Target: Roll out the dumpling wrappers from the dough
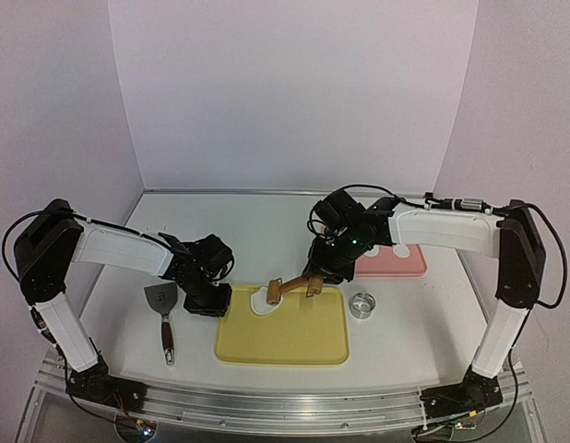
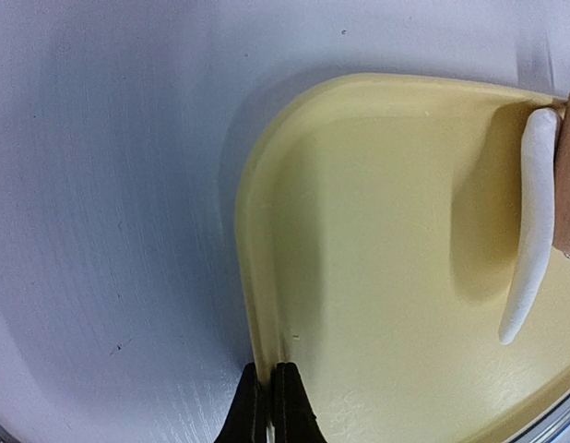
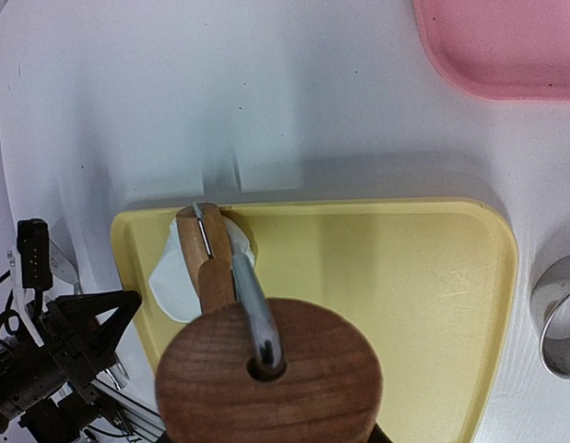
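A white dough piece [image 1: 264, 301] [image 3: 177, 279] [image 2: 534, 231] lies in the far left corner of the yellow tray [image 1: 294, 343] [image 3: 405, 277] [image 2: 377, 231]. A wooden roller [image 1: 275, 291] [image 3: 198, 254] on a metal stem rests on the dough. My right gripper [image 1: 319, 274] is shut on the roller's thick wooden handle [image 3: 267, 374], which hides its fingers in the wrist view. The left gripper [image 1: 214, 300] [image 2: 269, 406] is shut on the tray's left rim. A white dumpling wrapper [image 1: 402, 251] lies on the pink tray [image 1: 400, 268], partly behind the right arm.
A metal ring cutter [image 1: 362, 305] [image 3: 564, 318] stands on the table right of the yellow tray. A spatula [image 1: 162, 309] with a dark handle lies left of the left gripper. The pink tray [image 3: 506, 46] sits behind the yellow one. White walls close the table's back and sides.
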Available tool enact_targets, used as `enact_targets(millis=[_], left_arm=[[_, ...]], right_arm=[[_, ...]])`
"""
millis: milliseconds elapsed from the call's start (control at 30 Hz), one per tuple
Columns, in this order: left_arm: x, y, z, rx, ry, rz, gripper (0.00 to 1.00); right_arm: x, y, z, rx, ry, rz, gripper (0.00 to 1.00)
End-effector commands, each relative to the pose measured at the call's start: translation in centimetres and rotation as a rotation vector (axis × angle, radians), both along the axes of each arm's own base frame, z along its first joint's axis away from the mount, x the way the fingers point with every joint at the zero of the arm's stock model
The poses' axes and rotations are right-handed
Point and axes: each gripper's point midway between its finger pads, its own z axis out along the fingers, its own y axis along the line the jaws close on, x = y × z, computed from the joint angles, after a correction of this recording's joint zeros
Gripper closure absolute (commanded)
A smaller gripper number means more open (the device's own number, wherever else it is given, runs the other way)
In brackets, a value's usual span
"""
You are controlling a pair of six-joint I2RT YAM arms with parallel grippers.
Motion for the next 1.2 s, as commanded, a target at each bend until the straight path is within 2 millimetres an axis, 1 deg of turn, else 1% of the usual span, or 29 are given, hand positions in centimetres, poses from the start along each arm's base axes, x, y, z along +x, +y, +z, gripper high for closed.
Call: enact_targets(millis=[0, 267, 767, 900, 967, 1067, 1167], left_arm=[[-2.3, 2.5, -3.0, 0.124, 0.093, -0.017, 1.0], [-2.3, 2.6, -3.1, 0.125, 0.092, -0.015, 1.0], [-2.3, 2.6, -3.0, 0.12, 0.089, -0.009, 1.0], [-2.2, 2.5, -2.9, 0.118, 0.086, -0.009, 1.0], [-2.1, 2.5, -2.8, 0.118, 0.082, -0.007, 1.0], [-2.0, 2.4, -2.6, 0.114, 0.079, -0.008, 1.0], [-1.7, 2.1, -2.4, 0.108, 0.07, -0.01, 1.0]], right_arm=[[-5.6, -13.1, -7.2, -0.587, 0.241, -0.057, 1.0], [-6.7, -15.0, -7.5, -0.642, 0.265, -0.056, 1.0], [-7.4, -17.3, -7.4, -0.681, 0.273, -0.09, 1.0], [-7.6, -17.9, -7.0, -0.69, 0.264, -0.101, 1.0], [-7.5, -18.3, -6.3, -0.689, 0.248, -0.108, 1.0], [-7.3, -18.6, -4.6, -0.677, 0.206, -0.117, 1.0], [-7.0, -18.0, -2.4, -0.607, 0.165, -0.12, 1.0]])
